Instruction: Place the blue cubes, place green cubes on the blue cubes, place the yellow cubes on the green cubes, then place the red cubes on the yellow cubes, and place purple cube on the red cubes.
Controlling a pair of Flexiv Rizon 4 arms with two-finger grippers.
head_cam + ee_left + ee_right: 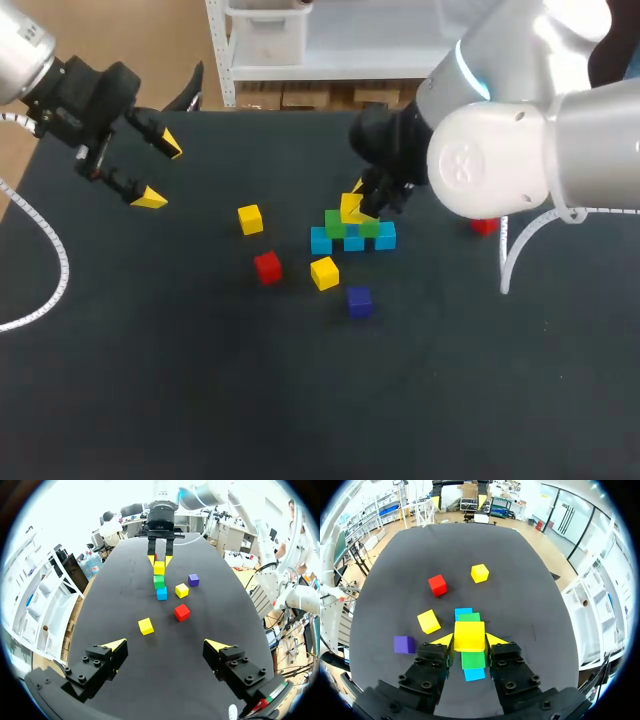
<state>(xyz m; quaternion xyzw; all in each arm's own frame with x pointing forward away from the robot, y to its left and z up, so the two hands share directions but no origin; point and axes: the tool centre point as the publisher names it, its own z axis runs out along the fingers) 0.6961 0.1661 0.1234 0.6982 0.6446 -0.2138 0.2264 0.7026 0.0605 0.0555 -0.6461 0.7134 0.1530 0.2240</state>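
Note:
Three blue cubes form a row in the middle of the table, with two green cubes on top. My right gripper is shut on a yellow cube directly over the greens; whether it touches them I cannot tell. In the right wrist view the yellow cube sits between the fingers, above green and blue. Loose on the table are two yellow cubes, a red cube and the purple cube. My left gripper hangs open at the far left, empty.
A second red cube lies to the right of the stack, partly hidden behind my right arm. From the left wrist view the stack stands well ahead of the open left gripper, with a yellow cube and a red one nearer.

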